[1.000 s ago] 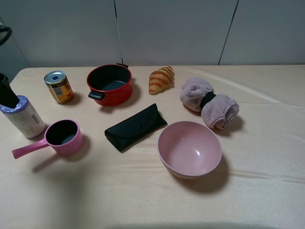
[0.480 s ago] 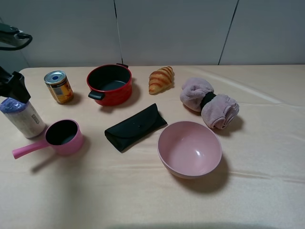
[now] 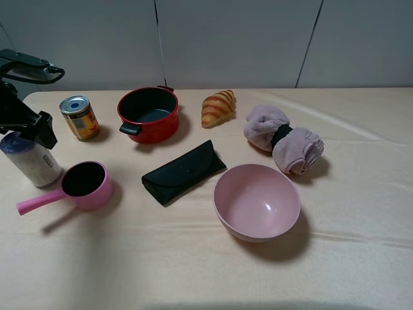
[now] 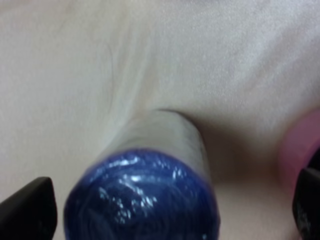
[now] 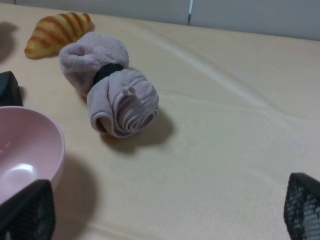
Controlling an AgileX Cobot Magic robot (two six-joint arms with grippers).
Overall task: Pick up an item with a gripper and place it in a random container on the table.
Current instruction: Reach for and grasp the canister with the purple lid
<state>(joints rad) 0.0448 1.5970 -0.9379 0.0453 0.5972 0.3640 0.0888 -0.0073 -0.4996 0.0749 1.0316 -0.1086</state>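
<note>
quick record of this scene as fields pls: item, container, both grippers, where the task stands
item: white speckled cylinder with shiny blue wrapped top, upright on the table, far left
container: wide plain pink bowl, empty
left gripper: open, one finger on either side of the cylinder's top
right gripper: open, holding nothing
task state: item not yet lifted

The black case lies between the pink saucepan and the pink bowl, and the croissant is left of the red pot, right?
No: in the exterior high view the croissant is right of the red pot. The black case does lie between the pink saucepan and pink bowl.
</note>
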